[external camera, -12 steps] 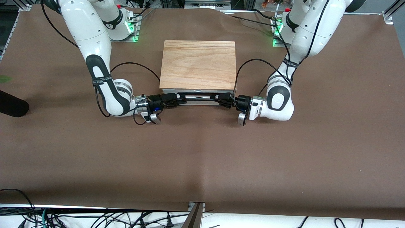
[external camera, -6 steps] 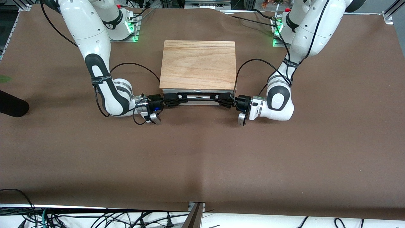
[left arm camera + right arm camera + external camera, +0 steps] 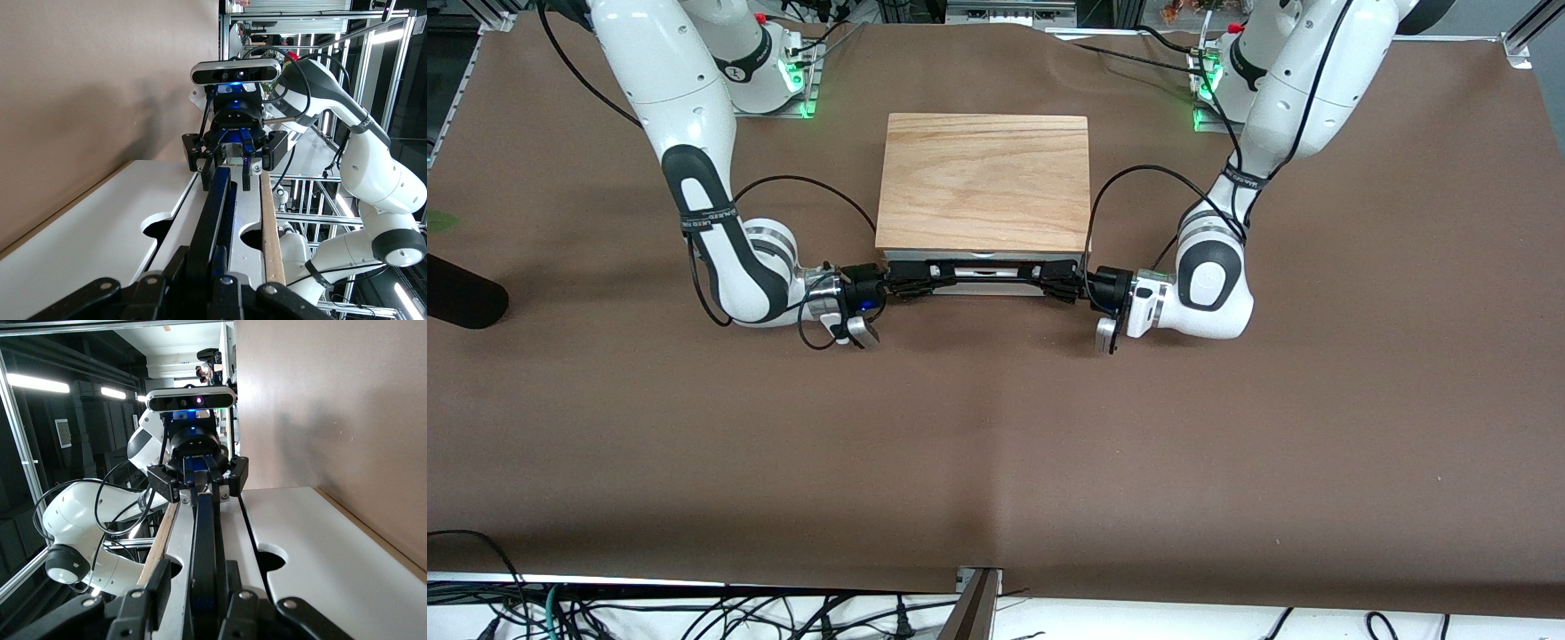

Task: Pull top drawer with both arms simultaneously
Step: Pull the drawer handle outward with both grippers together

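The top drawer [image 3: 978, 257] shows as a thin white front strip under the light-wood cabinet top [image 3: 985, 178], with its black bar handle [image 3: 983, 276] along it. My left gripper [image 3: 1049, 283] is shut on the handle's end toward the left arm; in the left wrist view [image 3: 200, 257] its fingers press the bar [image 3: 217, 200]. My right gripper [image 3: 916, 277] is at the other end; in the right wrist view [image 3: 197, 570] its jaws straddle the bar [image 3: 203, 533] with a gap on one side. The drawer's inside is hidden.
The cabinet stands mid-table between the two arm bases, on a brown mat [image 3: 996, 427]. A lower white drawer front [image 3: 100, 227] lies under the top one. A black object [image 3: 463, 298] lies at the mat's edge toward the right arm's end.
The right arm's forearm and gripper have shifted slightly, lining up straighter with the handle. The left arm and the drawer have not visibly moved.
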Controlling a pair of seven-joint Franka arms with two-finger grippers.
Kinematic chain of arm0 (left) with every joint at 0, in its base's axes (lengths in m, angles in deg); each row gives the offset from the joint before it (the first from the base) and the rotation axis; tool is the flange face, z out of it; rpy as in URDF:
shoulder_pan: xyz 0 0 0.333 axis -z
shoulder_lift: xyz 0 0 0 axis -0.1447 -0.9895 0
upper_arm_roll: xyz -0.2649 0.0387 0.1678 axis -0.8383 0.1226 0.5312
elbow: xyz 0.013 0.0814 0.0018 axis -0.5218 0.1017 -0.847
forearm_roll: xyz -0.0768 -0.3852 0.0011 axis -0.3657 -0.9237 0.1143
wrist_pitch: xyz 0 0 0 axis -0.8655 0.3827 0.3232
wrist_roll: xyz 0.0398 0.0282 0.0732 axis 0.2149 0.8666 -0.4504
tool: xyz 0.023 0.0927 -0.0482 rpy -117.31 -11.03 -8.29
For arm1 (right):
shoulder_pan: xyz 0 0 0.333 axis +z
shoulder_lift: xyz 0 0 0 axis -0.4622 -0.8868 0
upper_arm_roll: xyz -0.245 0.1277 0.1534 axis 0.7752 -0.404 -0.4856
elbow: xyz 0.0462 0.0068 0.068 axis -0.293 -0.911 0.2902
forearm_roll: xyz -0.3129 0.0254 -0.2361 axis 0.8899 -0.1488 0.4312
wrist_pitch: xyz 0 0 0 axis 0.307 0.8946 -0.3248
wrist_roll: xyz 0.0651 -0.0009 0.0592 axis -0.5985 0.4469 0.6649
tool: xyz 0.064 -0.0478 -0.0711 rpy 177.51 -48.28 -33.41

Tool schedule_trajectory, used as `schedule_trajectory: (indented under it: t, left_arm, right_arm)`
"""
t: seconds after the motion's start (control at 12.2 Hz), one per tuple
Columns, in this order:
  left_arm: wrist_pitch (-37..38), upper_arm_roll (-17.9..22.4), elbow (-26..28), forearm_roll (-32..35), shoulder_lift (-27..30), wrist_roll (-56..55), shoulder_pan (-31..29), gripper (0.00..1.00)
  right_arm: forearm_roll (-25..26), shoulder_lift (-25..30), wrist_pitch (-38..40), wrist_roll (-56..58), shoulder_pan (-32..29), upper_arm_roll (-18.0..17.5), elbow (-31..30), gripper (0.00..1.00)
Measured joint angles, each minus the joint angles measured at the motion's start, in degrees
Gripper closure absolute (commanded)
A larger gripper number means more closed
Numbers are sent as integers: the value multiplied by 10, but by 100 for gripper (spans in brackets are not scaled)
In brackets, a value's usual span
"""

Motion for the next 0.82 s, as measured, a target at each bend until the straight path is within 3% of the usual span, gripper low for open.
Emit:
schedule_trajectory:
  t: [0.82]
  left_arm:
    - [0,0,-5,0,-2,3,1,100]
  right_arm:
    - [-2,-1,-5,29,0,1,-2,88]
